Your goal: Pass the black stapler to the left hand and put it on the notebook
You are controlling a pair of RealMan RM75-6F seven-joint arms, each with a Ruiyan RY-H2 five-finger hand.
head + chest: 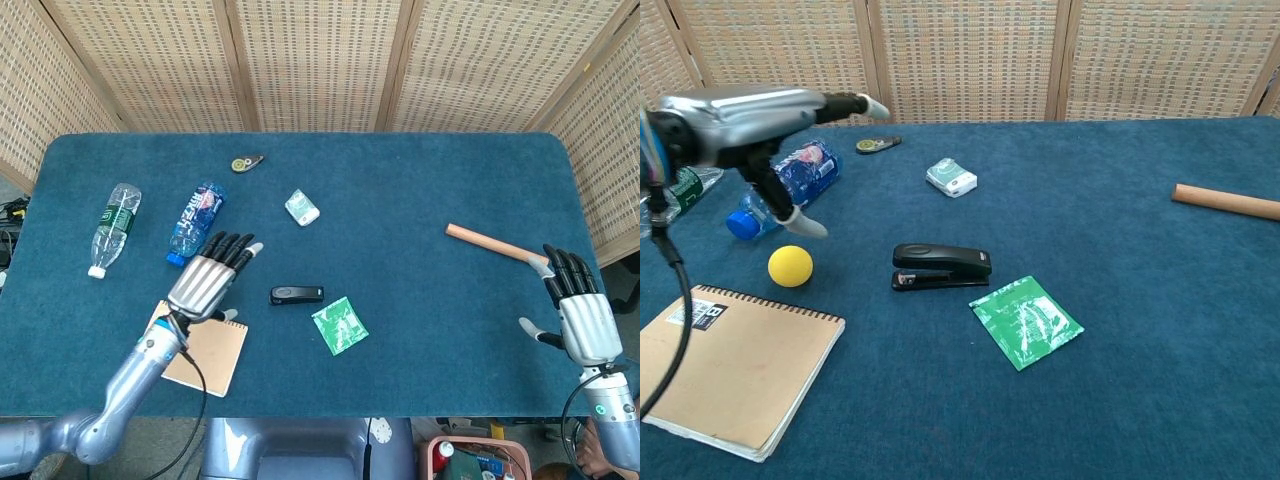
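1. Two hands, both holding nothing: left hand [210,284] with fingers stretched flat above the ball, just left of the stapler; right hand [582,318] spread out at the right near edge of the table [420,180], well apart from everything but the stick.
2. Notebook [725,365] at the near left, partly under the left arm from the head view.
3. Blue-labelled bottle [196,222] and clear bottle [112,226] lying far left.
4. Stick [495,245] far right, near the right hand.
5. Stapler [940,266] lying flat mid-table, untouched, between ball and green packet [1026,320].
6. Ball [790,266] just beyond the notebook's far edge, below the left hand.
7. Small white packet [302,207] and a small dark item [245,163] toward the far side.
8. Risks, as judgement: wrong hand nearest the stapler, so a direct left grab would skip the pass; long right reach could sweep the stick or drag the packet; low left hand could knock the ball rolling onto the notebook; flat stapler could slip from a shallow pinch or drop at handover.
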